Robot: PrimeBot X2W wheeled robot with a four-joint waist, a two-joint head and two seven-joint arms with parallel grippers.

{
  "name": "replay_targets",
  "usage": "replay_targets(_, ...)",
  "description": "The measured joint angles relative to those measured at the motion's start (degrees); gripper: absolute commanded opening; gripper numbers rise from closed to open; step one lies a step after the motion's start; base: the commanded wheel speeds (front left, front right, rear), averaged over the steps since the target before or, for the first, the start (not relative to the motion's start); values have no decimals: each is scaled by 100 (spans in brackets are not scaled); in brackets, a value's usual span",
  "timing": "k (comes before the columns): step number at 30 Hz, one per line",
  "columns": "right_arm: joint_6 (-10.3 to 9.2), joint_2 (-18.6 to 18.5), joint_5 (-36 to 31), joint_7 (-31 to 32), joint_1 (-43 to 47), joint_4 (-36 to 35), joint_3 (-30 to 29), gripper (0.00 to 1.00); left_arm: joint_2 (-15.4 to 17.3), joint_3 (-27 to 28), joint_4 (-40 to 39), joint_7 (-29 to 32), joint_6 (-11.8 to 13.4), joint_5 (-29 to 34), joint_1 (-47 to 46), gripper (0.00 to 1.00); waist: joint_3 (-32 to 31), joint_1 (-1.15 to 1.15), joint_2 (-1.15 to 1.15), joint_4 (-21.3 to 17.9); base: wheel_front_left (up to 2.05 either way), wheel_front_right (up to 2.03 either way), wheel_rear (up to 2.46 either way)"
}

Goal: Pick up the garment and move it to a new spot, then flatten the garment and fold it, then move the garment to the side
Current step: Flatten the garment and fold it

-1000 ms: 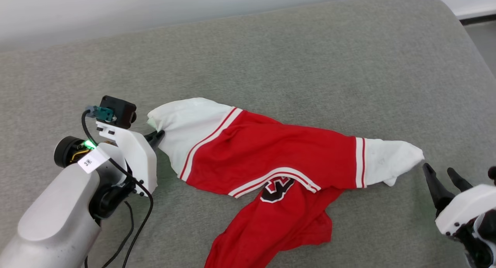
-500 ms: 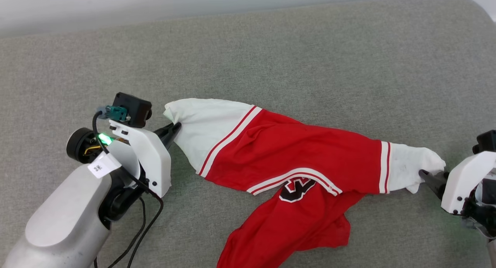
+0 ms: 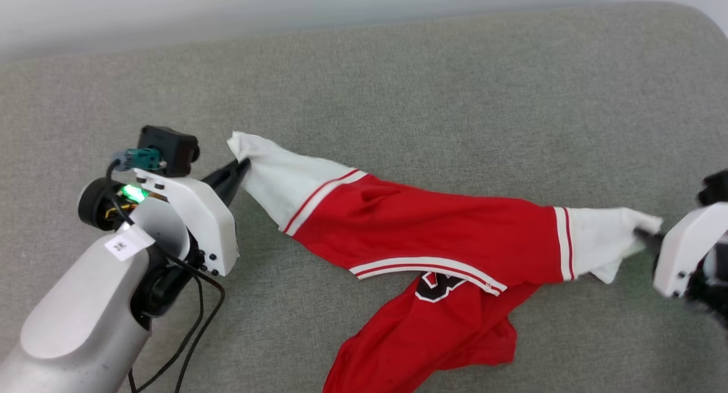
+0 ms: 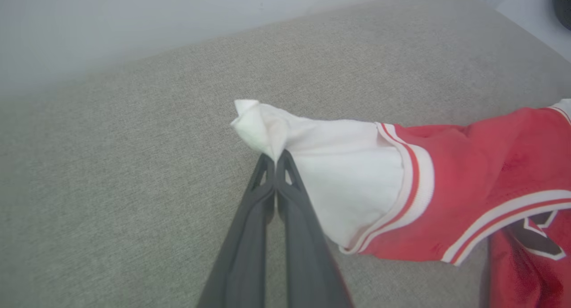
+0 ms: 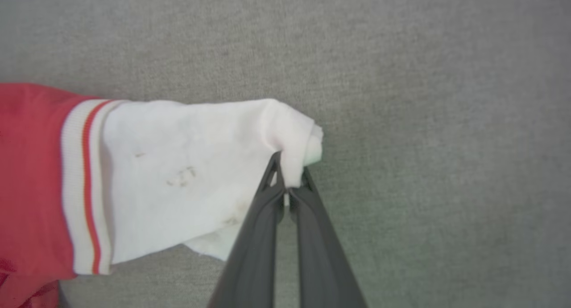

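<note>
On woven cushion [image 3: 398, 69], rumpled garment [image 3: 432, 234]

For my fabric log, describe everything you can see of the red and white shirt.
The garment is a red jersey-knit shirt with white short sleeves and red-white stripe trim. Its black, white-outlined lettering is partly hidden by a fold. It lies stretched sideways on the grey cushion, its lower part bunched nearest the robot. The left hand pinches one sleeve tip, the right hand the other.

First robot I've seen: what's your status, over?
Left tool shut on one white sleeve, right tool on the other. Red jersey T-shirt strung between, lower part bunched. Nothing in the way.
</note>
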Motion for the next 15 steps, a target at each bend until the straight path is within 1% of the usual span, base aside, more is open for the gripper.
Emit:
replay_targets(3,0,-186,-49,15,-99,-450,-89,0,32,100,-14,-140,91,34,-9,0,-135,0,0,10,0,0,0)
replay_targets(9,0,-316,-301,187,-282,-1235,-350,0,4,354,36,-310,290,34,-306,0,-399,0,0,60,0,0,0)
replay_targets(15,1,-305,-634,357,-827,-1471,-493,0,-110,557,538,-490,359,114,-1073,0,-537,0,0,161,0,0,0)
